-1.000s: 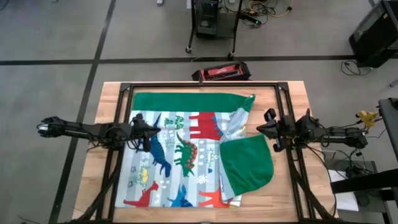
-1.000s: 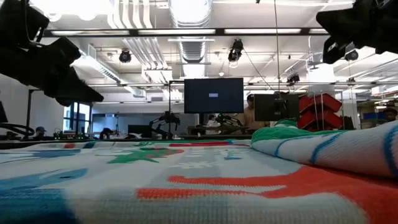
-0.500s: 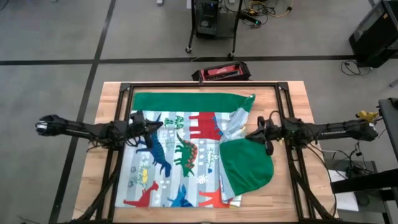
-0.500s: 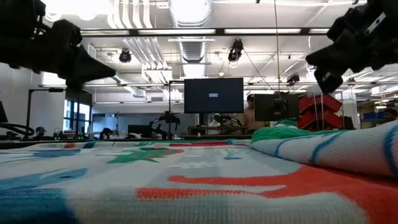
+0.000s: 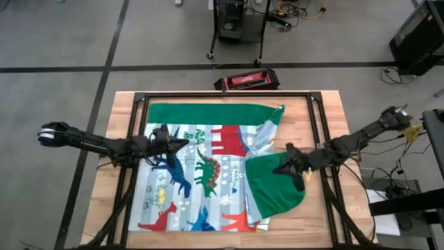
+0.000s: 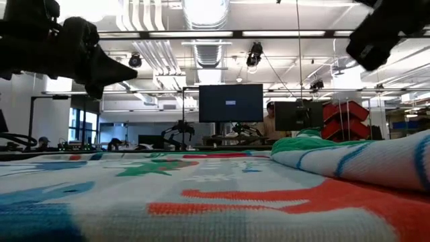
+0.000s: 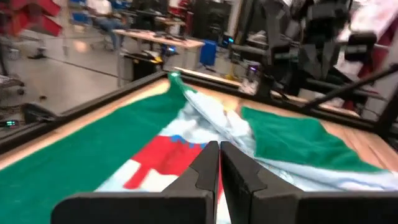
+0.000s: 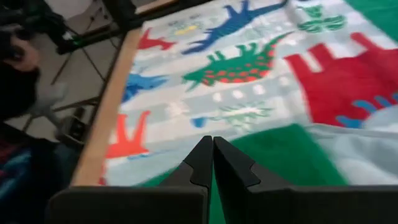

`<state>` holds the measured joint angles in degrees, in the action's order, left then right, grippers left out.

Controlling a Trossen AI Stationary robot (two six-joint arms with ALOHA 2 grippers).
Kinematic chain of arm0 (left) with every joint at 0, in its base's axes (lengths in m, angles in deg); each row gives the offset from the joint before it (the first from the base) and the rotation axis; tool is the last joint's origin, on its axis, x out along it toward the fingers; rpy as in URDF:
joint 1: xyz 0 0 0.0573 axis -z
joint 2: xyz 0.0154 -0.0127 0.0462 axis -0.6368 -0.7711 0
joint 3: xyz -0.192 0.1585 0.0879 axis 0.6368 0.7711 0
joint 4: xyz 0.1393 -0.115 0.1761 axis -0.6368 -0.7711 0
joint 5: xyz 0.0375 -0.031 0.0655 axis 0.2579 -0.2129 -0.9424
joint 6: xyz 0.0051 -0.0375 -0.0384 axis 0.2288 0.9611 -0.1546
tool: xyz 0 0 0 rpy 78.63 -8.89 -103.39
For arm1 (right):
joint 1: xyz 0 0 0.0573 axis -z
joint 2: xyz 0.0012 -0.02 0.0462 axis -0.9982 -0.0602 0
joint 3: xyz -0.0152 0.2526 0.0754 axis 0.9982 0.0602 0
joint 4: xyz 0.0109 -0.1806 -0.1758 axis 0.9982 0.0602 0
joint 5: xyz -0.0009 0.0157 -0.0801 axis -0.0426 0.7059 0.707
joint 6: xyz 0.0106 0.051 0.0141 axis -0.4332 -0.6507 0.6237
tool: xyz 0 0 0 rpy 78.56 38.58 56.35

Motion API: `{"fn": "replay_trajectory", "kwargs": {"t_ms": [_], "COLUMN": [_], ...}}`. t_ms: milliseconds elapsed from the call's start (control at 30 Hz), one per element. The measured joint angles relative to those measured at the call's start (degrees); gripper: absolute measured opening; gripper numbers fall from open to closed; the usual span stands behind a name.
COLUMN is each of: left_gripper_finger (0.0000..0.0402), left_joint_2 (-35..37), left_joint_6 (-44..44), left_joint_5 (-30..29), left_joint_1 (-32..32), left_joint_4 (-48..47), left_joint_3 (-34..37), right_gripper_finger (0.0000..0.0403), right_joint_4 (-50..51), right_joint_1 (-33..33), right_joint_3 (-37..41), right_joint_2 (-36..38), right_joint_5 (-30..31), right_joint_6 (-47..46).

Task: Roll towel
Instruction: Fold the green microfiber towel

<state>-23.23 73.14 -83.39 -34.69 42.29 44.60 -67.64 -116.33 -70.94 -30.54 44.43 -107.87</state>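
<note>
The towel point(image 5: 201, 170) lies spread on the wooden table, dinosaur side up, with a green band along its far edge. Its right part is folded over, so a green flap point(image 5: 277, 187) of the back lies on top. My left gripper point(image 5: 182, 144) hovers shut above the towel's left part, well clear of it in the low view point(image 6: 131, 70). My right gripper point(image 5: 277, 169) is shut above the green flap's far edge, also high in the low view point(image 6: 355, 54). The wrist views show both pairs of fingertips closed together, left point(image 7: 219, 155) and right point(image 8: 211, 149).
A black metal frame point(image 5: 229, 95) runs around the towel on the wooden table point(image 5: 118, 118). A red and black case point(image 5: 248, 80) lies just beyond the far edge. Bare wood shows left and right of the frame.
My right gripper has swung from the frame's right side toward the table's left and near edge, tipping down, and is now over the green flap. My left gripper has moved a little toward the right over the towel. The towel lies as before.
</note>
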Motion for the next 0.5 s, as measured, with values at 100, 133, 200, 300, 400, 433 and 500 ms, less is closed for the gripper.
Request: {"fn": "replay_trajectory", "kwargs": {"t_ms": [100,133,200,300,400,433,500], "left_gripper_finger": [0.0,0.0,0.0,0.0,0.0,0.0,0.0], "left_joint_2": [-1.6,-2.0,-3.5,-7.5,-13.1,-15.1,-19.1], "left_joint_6": [-0.8,-0.7,-0.4,-0.7,-2.1,-2.6,-3.6], "left_joint_5": [1.0,1.5,4.8,11.7,12.9,12.5,11.1], "left_joint_1": [0.0,0.1,0.3,2.4,6.2,7.4,8.9], "left_joint_4": [-0.3,-0.1,0.2,0.1,0.2,0.1,-0.3], "left_joint_3": [-1.4,-2.3,-4.4,-7.7,-11.0,-11.9,-13.5], "right_gripper_finger": [0.0,0.0,0.0,0.0,0.0,0.0,0.0], "right_joint_4": [0.2,0.2,-0.1,0.6,2.4,4.7,11.5], "right_joint_1": [-6.8,-8.7,-11.6,-14.8,-16.8,-17.2,-17.5], "right_joint_3": [-3.6,-4.7,-6.5,-8.4,-11.1,-12.3,-15.3], "right_joint_2": [-6.2,-8.2,-12.6,-19.2,-25.1,-26.8,-29.9], "right_joint_5": [5.4,6.9,8.1,5.3,-0.8,-2.7,-5.6], "right_joint_6": [-3.3,-3.9,-6.5,-13.8,-18.0,-19.4,-23.2]}}
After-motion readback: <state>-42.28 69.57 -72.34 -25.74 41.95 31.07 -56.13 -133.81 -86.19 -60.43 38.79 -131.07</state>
